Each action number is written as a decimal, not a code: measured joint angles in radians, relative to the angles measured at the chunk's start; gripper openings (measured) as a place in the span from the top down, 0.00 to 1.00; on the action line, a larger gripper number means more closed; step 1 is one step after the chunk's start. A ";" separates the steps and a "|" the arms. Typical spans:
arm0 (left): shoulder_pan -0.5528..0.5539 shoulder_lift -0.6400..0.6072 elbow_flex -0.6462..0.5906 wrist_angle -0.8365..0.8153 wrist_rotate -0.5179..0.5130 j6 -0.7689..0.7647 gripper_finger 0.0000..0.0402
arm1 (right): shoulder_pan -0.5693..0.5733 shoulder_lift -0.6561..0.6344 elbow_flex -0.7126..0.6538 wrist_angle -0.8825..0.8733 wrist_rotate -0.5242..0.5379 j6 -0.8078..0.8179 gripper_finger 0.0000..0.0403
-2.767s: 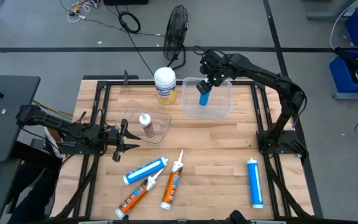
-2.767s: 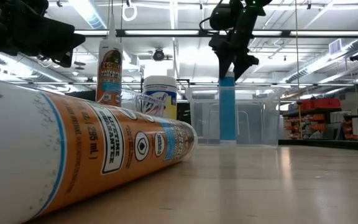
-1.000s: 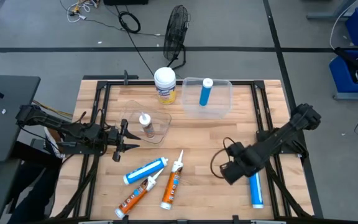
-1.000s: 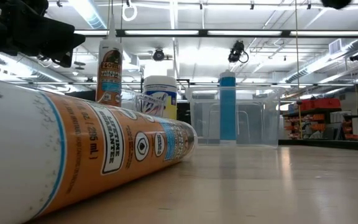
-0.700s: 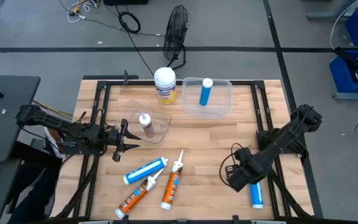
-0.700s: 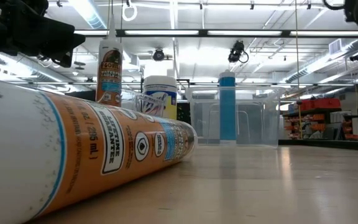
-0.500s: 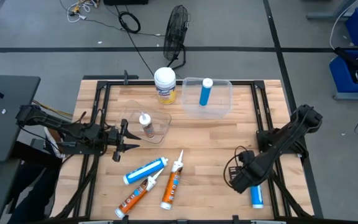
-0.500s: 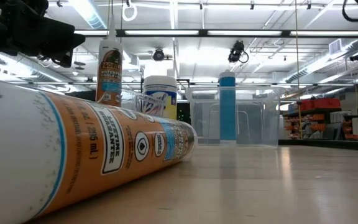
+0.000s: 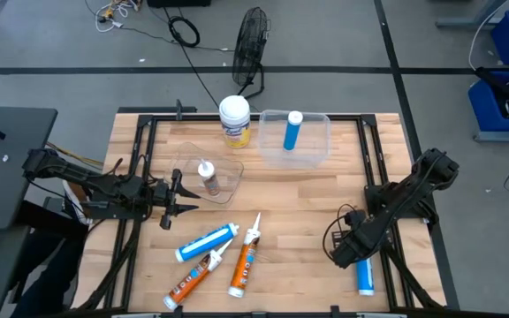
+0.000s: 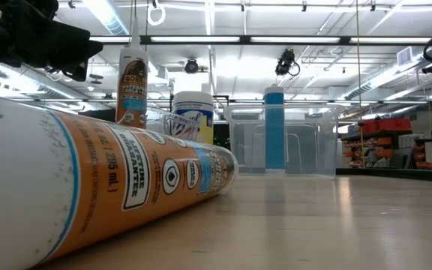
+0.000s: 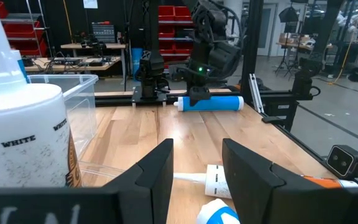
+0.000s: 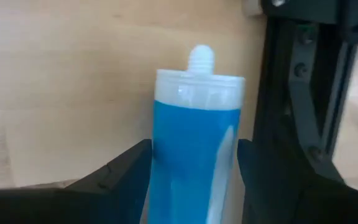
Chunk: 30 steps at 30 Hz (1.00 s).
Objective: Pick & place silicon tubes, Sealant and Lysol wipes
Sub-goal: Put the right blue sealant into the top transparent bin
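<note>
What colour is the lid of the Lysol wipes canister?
White, on the Lysol wipes; the high view shows it best.

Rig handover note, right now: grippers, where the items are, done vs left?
Right gripper: open, fingers either side of the blue tube lying at the table's right edge, not yet closed on it.
Left gripper: open, empty, waiting at the left side.
Done: one blue tube stands in the clear bin; a small cartridge stands in the clear tray.
Left: the tube under the right gripper; a blue tube and two orange tubes lying near the front; the Lysol wipes, upright beside the bin.
</note>
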 joint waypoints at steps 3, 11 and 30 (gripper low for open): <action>0.000 0.000 0.000 0.000 0.000 0.000 0.65 | 0.000 -0.003 -0.047 0.087 -0.011 -0.006 0.40; 0.000 0.000 0.000 0.001 0.000 0.000 0.65 | 0.001 -0.004 -0.111 0.224 0.006 -0.031 0.27; 0.000 0.000 0.000 0.003 0.000 0.000 0.65 | -0.005 -0.004 -0.112 0.327 0.212 -0.062 0.48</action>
